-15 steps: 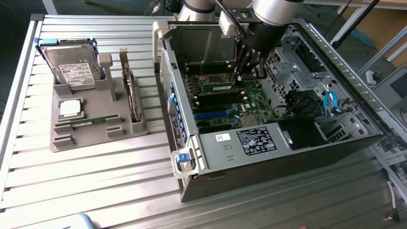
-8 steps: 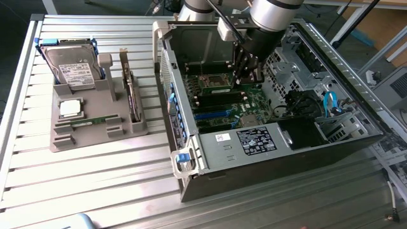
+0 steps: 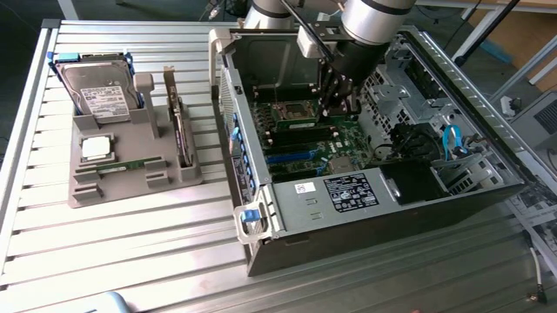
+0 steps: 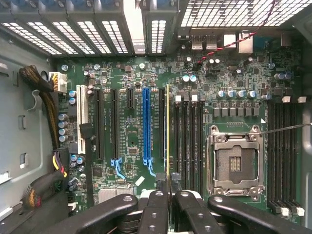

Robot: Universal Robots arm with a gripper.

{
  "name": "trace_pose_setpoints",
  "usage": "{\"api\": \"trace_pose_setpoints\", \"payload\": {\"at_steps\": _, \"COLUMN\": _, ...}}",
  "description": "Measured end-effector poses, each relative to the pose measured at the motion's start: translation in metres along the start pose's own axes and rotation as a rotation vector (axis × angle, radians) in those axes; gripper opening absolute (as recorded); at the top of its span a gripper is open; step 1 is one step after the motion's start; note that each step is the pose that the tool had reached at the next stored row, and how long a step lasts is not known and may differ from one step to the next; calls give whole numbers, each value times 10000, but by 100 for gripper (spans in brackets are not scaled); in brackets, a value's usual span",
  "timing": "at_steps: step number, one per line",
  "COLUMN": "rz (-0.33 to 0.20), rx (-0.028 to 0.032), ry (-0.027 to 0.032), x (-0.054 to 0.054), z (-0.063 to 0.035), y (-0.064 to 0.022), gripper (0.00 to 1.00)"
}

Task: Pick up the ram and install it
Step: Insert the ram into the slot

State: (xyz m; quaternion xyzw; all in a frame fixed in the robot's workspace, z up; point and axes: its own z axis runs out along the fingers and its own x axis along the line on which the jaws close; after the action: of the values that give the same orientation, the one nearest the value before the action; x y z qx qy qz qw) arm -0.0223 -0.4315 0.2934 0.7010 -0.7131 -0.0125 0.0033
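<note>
My gripper (image 4: pixel 168 184) is shut on the ram (image 4: pixel 168 126), a thin green stick seen edge-on and running straight out from between the fingers. It hangs over the motherboard (image 4: pixel 126 146) inside the open computer case (image 3: pixel 261 195). It lines up beside the row of black memory slots (image 4: pixel 190 146) next to the empty processor socket (image 4: pixel 236 163). I cannot tell whether the ram touches a slot. In the exterior view the gripper (image 3: pixel 336 107) reaches down into the case, above the board near the socket (image 3: pixel 296 112).
A grey holder (image 3: pixel 130 189) on the exterior view's left carries a hard drive (image 3: pixel 100 91), a silver processor chip (image 3: pixel 96 147), an upright expansion card (image 3: pixel 180 130) and another thin green stick (image 3: pixel 126 165). Case walls, a drive cage (image 3: pixel 452 169) and cables (image 4: pixel 46 97) surround the board.
</note>
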Motion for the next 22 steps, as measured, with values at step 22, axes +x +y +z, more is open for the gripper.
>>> {"api": "trace_pose_setpoints", "payload": {"at_steps": 22, "rz": 0, "rx": 0, "ry": 14, "x": -178, "z": 44, "y": -99, "gripper": 12}}
